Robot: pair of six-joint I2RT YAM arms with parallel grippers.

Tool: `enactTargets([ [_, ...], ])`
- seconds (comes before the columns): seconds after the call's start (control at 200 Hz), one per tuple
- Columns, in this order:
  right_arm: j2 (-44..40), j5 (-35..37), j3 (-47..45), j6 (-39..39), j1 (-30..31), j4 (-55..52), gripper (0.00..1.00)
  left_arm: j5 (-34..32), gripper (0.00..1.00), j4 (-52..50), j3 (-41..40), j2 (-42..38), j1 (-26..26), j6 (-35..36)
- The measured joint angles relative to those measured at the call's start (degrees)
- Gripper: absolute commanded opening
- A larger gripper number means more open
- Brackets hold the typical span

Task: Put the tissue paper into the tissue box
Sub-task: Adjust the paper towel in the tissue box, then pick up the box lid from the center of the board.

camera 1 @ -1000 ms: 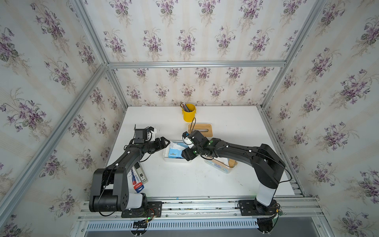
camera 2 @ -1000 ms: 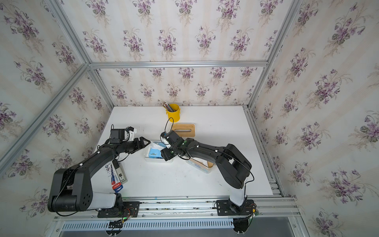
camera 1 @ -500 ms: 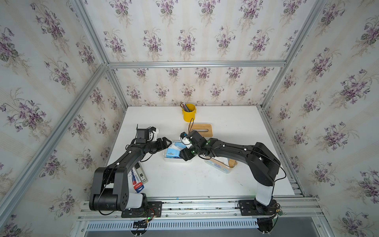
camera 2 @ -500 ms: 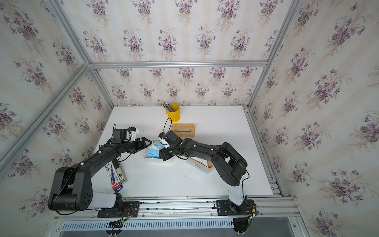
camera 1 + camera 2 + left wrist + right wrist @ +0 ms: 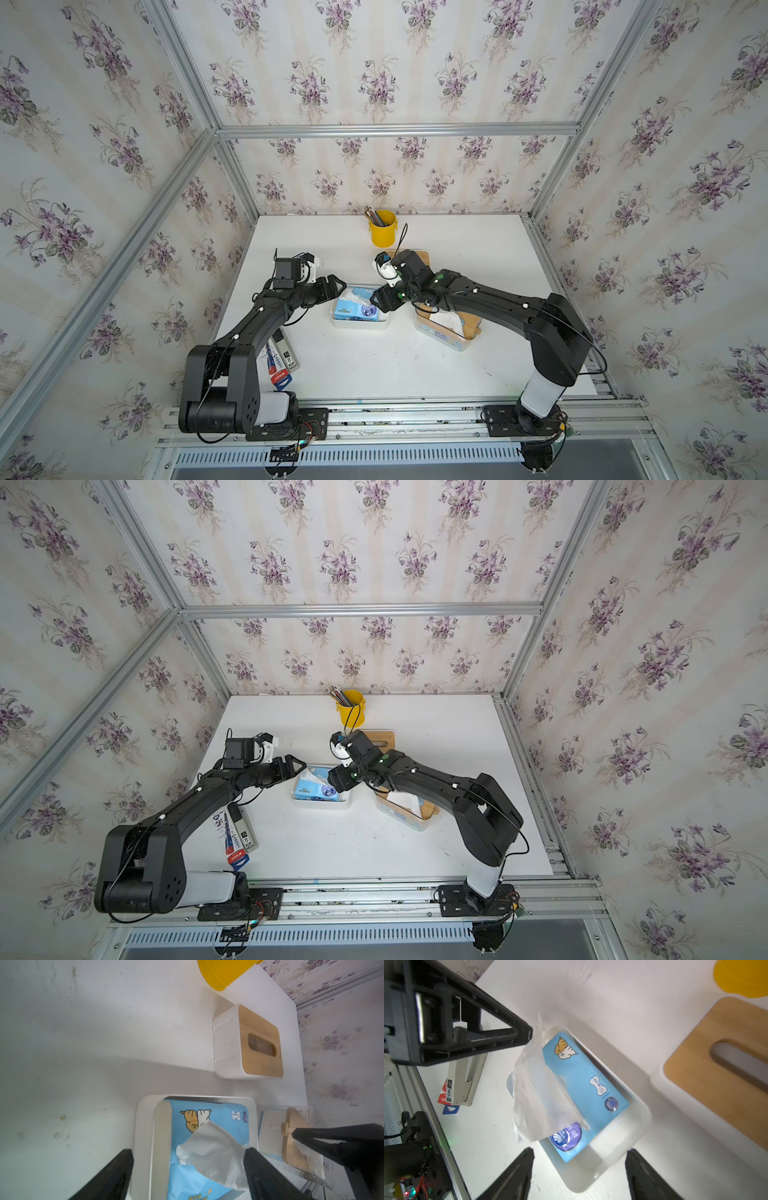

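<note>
**Tissue pack lay soft and light in the white tray, both grippers spread**

Tissue pack (image 5: 356,311) lay flat in the white tray (image 5: 360,325) near the middle of the table (image 5: 374,370). Its blue film wrapper was glossy and printed with cartoon animals. One thin white sheet (image 5: 537,1103) stood crumpled out of its top slit.

We judged the pack light and squashy and the film slippery. A hold across its short sides would suit it. A hold on the sheet would not, since the sheet would tear or pull free.

The tray was smooth hard plastic with rounded corners. The left gripper (image 5: 337,286) hung at one end of it with jaws wide. We could not tell whether the sheet's loose edge touched a finger. The right gripper (image 5: 375,300) hung at the opposite end, jaws also spread and empty.

Toward the table's far edge stood a white box (image 5: 225,1043) with a slotted wooden lid (image 5: 253,1020), near a yellow cup (image 5: 383,229).
</note>
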Motion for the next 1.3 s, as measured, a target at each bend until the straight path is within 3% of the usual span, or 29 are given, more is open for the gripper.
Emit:
enactTargets([
  [0.17, 1.2, 3.7, 5.0, -6.1, -5.4, -4.4, 0.75, -2.0, 0.90, -1.8, 0.3, -1.4, 0.0, 0.6],
  [0.425, 7.9, 8.7, 12.2, -24.0, -9.6, -12.5, 0.73, -2.8, 0.91, -2.6, 1.1, -2.8, 0.0, 1.1],
  [0.639, 13.1, 7.5, 18.5, -35.7, -11.4, -16.5, 0.74, -2.9, 0.91, -4.3, 2.0, -3.3, 0.0, 1.9],
  [0.979, 22.0, 7.0, 28.2, -44.7, -12.2, -24.2, 0.73, -3.4, 0.91, -4.7, 2.0, -3.6, 0.0, 2.1],
  [1.299, 26.6, 6.6, 32.1, -47.9, -12.5, -26.8, 0.70, -3.4, 0.92, -5.0, 2.1, -3.5, 0.0, 2.3],
])
